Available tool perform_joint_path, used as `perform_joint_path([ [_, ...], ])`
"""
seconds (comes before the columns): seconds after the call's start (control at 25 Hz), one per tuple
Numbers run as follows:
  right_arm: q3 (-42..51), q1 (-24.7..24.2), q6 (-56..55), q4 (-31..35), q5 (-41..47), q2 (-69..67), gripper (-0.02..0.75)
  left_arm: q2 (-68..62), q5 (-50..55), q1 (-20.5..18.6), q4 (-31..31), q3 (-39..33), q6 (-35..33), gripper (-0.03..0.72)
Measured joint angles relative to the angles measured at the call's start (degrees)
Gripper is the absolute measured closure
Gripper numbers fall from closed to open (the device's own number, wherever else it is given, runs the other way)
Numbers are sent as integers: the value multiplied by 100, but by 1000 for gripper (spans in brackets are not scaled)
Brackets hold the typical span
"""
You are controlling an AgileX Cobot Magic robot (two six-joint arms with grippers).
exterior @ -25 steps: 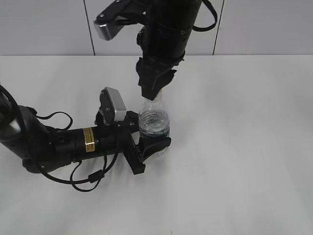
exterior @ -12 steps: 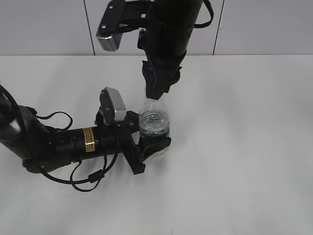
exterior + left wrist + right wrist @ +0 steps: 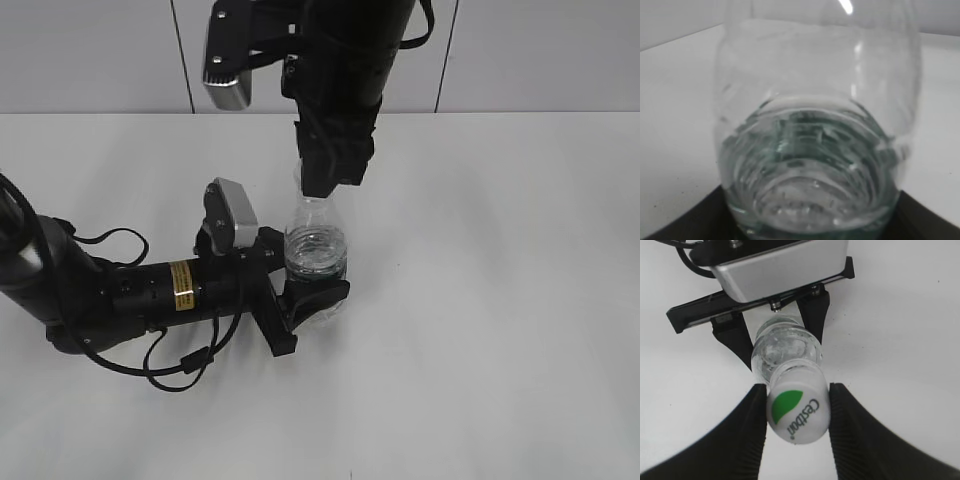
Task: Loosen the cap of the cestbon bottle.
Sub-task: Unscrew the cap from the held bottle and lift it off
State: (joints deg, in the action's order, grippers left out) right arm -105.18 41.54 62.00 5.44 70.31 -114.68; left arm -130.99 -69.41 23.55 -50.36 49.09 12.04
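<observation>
Rotated since a second ago, the right gripper [image 3: 325,180] now points straight down over the bottle's top where it earlier sat tilted, and its silver wrist camera [image 3: 226,60] has swung lower; the bottle and the left arm have not shifted.

One cestbon bottle [image 3: 316,250] stands upright on the white table [image 3: 500,300], clear, with water inside. One cap [image 3: 798,409], white with a green leaf mark and the word "Cestbon" on top, sits on its neck. In the right wrist view the two black fingers [image 3: 751,430] of the right gripper stand on either side of the cap, pressed against its rim, so the jaws are clamped on the cap.

Two arms are in the scene. The left arm [image 3: 130,295] lies low along the table from the left, and the left gripper [image 3: 312,285] holds the bottle's lower body between its jaws, one finger in front and one behind it. The left wrist view is filled by the bottle's ribbed clear wall [image 3: 815,150] just in front of the lens.
</observation>
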Motion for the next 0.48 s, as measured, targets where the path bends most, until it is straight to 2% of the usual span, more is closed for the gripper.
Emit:
perform_joint_path([
  [0.28,0,6,-90,96,-19,339,450,0,0,0,-16,0,0,274],
  [0.48,0,6,-1080,-44,-19,597,450,0,0,0,-23,0,-5,274],
])
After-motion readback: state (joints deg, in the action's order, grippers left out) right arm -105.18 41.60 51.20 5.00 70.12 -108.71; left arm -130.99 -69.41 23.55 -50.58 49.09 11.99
